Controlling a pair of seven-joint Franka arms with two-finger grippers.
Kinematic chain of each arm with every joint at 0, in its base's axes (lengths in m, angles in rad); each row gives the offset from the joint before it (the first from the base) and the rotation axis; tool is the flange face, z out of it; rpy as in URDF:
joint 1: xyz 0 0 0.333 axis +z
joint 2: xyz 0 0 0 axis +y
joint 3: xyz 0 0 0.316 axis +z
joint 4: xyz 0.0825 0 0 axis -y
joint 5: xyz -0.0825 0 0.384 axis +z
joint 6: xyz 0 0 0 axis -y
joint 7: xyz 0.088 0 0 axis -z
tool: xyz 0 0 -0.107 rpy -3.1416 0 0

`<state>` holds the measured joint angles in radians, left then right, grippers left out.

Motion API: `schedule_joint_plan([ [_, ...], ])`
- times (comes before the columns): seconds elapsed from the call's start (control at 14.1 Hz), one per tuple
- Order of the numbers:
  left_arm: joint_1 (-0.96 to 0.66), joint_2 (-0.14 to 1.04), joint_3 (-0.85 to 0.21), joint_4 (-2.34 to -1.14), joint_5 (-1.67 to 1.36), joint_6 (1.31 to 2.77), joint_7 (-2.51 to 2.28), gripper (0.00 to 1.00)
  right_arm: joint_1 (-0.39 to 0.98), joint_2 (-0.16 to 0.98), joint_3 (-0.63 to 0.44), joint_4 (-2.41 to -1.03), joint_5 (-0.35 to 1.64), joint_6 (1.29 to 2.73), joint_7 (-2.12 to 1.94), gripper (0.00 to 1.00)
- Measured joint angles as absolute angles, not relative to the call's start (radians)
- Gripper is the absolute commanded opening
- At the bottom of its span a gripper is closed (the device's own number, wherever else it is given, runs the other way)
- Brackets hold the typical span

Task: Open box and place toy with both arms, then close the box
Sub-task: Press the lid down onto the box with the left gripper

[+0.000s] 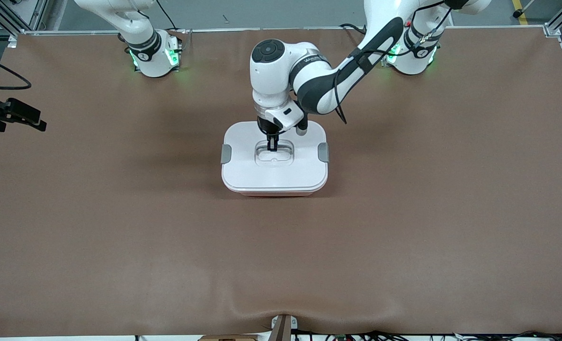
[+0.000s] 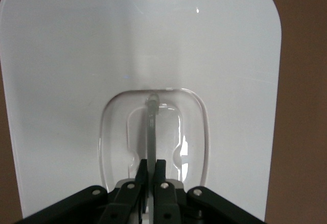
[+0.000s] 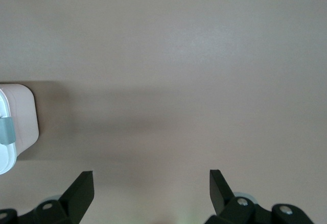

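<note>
White lid (image 1: 275,175) sits on the box (image 1: 271,192), left gripper (image 1: 272,146) fingers clamped on its handle (image 2: 152,127); right gripper (image 3: 152,183) waits, fingers apart.

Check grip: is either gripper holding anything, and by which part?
The left gripper is shut on the clear handle recessed in the middle of the box lid. The right gripper is open over bare table, holding nothing.
</note>
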<state>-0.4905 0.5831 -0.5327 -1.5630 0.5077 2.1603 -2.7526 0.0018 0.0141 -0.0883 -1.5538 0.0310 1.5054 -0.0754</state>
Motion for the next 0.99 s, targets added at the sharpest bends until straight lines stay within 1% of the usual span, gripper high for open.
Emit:
schedule_joint_plan([
  [0.5, -0.489, 0.592, -0.529, -1.563, 0.508, 2.168, -2.753, 0.00, 0.008, 0.014, -0.086, -1.554, 0.031, 1.505, -0.075, 1.00],
  [0.57, -0.489, 0.592, -0.530, -1.563, 0.508, 2.168, -2.753, 0.09, 0.010, 0.014, -0.085, -1.554, 0.031, 1.505, -0.075, 1.00],
  [0.64, -0.489, 0.592, -0.530, -1.563, 0.508, 2.167, -2.752, 0.65, 0.011, 0.014, -0.085, -1.554, 0.031, 1.505, -0.074, 1.00],
  [0.71, -0.489, 0.594, -0.529, -1.564, 0.508, 2.167, -2.747, 1.00, 0.012, 0.014, -0.085, -1.554, 0.031, 1.505, -0.074, 1.00],
  [0.99, -0.491, 0.599, -0.534, -1.558, 0.513, 2.167, -2.734, 1.00, 0.012, 0.014, -0.085, -1.554, 0.031, 1.505, -0.074, 1.00],
])
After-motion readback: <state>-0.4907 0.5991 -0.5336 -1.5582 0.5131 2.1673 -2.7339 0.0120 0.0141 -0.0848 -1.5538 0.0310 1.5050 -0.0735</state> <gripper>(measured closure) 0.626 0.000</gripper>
